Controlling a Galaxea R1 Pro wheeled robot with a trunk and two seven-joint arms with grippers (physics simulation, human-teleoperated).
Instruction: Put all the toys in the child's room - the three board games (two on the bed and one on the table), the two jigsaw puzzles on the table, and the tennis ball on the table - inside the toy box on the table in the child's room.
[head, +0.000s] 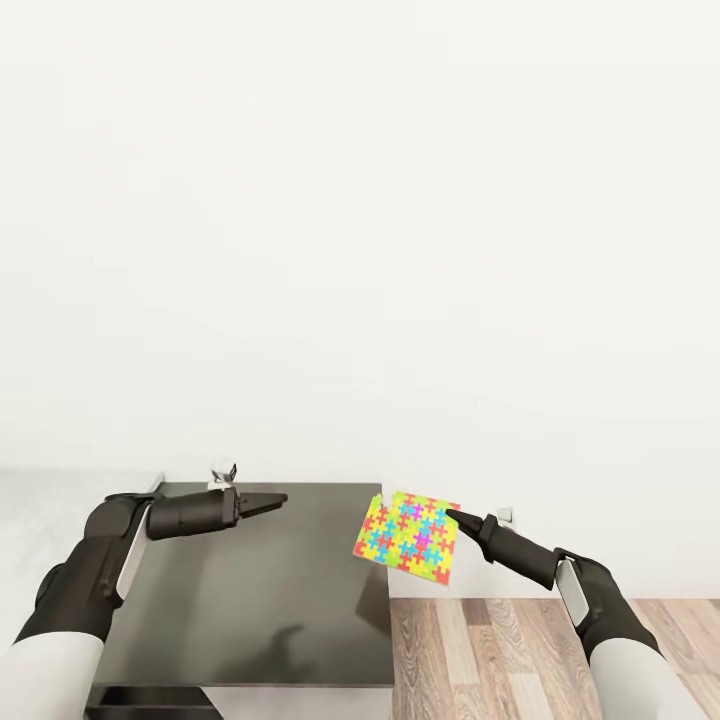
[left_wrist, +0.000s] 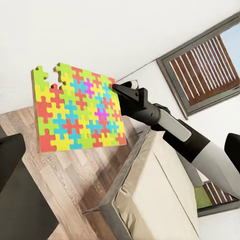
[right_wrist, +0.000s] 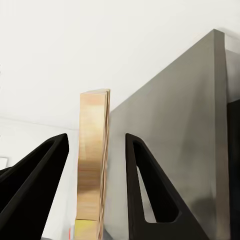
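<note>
My left gripper (head: 275, 498) hangs over the dark grey cabinet top (head: 250, 590), its fingers spread wide apart with nothing between them. Across from its tip, the jigsaw puzzle (head: 408, 536) is held in the air, tilted, just past the cabinet's edge and above the wood-plank floor (head: 500, 660). My right gripper (head: 452, 518) meets its far edge; from the right wrist, the puzzle's edge (right_wrist: 92, 165) stands between the two black fingers (right_wrist: 150, 190), though I cannot tell whether they touch it.
</note>
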